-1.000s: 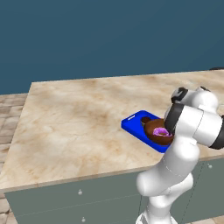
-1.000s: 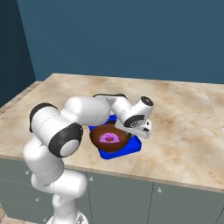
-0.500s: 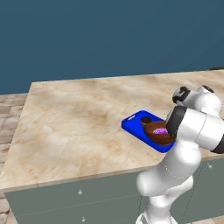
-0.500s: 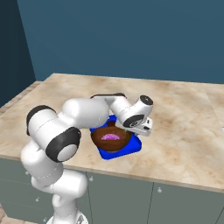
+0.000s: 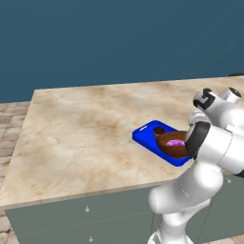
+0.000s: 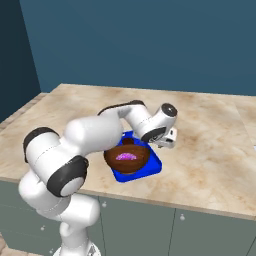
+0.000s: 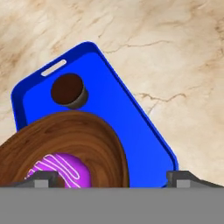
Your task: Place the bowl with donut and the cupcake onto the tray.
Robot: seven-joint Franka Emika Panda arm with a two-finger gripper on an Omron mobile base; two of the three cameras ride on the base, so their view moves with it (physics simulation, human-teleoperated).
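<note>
The bowl [image 7: 65,144] with the donut [image 7: 61,168] and the cupcake [image 7: 68,90] now sit on the tray [image 7: 131,127]. The gripper [image 7: 111,178] has lifted a little, fingers wide apart and holding nothing, so the job looks done.

Just above the claw [image 7: 109,178], the bowl [image 7: 94,142] looks like grained dark wood, and its donut [image 7: 65,168] has glossy pink-purple icing. The tray [image 7: 127,118] beneath seems smooth, plastic-like blue; the desk [image 7: 175,52] beyond has a veined, marble-like finish

base views flank tray [image 5: 145,136], hand view close above
</note>
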